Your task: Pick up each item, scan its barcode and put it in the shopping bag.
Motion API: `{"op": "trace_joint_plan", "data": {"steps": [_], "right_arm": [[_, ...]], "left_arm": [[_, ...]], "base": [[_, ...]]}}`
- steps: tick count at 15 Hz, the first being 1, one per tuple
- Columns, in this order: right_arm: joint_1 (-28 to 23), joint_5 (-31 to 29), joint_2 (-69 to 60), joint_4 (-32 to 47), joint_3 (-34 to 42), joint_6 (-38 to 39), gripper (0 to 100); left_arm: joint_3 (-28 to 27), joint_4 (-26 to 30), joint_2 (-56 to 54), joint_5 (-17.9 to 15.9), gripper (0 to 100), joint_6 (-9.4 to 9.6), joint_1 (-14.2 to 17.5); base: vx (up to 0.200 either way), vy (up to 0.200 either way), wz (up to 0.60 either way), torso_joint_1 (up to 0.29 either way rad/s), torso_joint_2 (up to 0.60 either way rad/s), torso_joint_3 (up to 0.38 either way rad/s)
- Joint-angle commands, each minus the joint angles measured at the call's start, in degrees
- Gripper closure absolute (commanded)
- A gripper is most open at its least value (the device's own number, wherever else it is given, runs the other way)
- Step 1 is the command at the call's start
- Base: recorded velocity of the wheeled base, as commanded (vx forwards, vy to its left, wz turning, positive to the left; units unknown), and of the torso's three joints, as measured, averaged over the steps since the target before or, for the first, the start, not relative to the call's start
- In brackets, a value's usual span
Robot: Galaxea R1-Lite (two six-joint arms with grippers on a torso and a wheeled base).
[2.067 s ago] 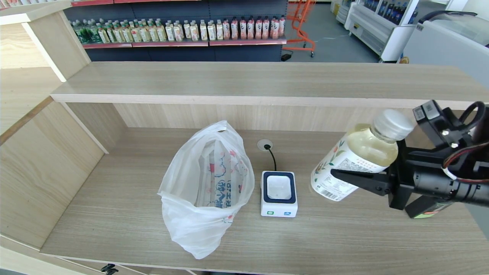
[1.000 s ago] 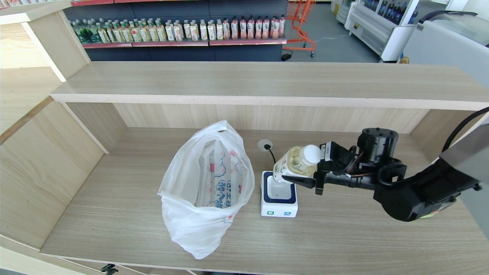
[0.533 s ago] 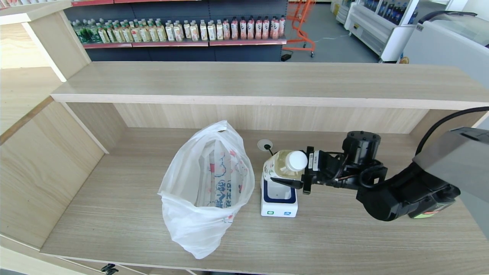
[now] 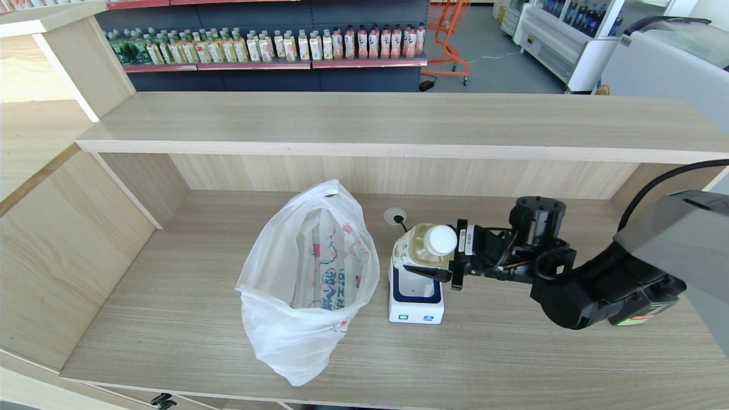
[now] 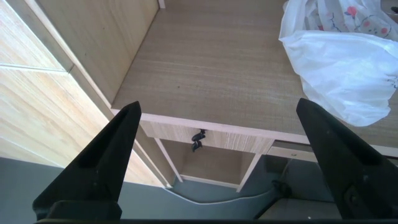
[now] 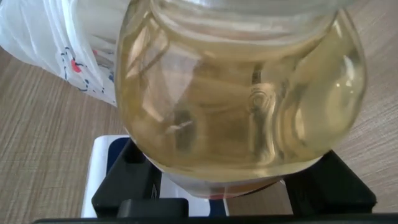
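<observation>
My right gripper (image 4: 420, 261) is clamped around a bottle (image 4: 414, 244) of pale yellow drink, holding it cap up just above the scanner (image 4: 416, 312). The white shopping bag (image 4: 285, 336) stands just beside the scanner, on my left.

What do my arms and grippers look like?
The right gripper is black with long tapered fingers, a white sticker at its wrist, a round black joint housing and a black cable arcing to a grey link. The left gripper shows two dark wedge-shaped fingers.
</observation>
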Motion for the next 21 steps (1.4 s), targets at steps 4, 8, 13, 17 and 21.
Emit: {"op": "trace_joint_plan", "data": {"steps": [4, 8, 13, 17, 21], "right_arm": [[-1.20, 0.14, -2.03, 0.08, 0.58, -0.10, 100], [-1.73, 0.05, -2.47, 0.17, 1.55, -0.53, 100], [-1.73, -0.22, -3.35, -0.09, 3.49, -1.85, 100], [-2.87, -0.57, -13.19, -2.03, 4.54, 15.73, 100], [-0.67, -4.96, -32.00, 5.80, 10.87, 43.59, 100]], "left_arm": [[0.00, 0.01, -0.02, 0.03, 0, 0.01, 0.01], [0.00, 0.01, 0.06, 0.03, 0, 0.01, 0.01], [0.00, 0.01, 0.06, 0.03, 0, 0.01, 0.01], [0.00, 0.01, -0.02, 0.03, 0, 0.01, 0.01], [0.00, 0.01, 0.06, 0.03, 0, 0.01, 0.01]], "base": [[0.000, 0.000, 0.00, 0.000, 0.00, 0.000], [0.000, 0.000, 0.00, 0.000, 0.00, 0.000], [0.000, 0.000, 0.00, 0.000, 0.00, 0.000], [0.000, 0.000, 0.00, 0.000, 0.00, 0.000], [0.000, 0.000, 0.00, 0.000, 0.00, 0.000]]}}
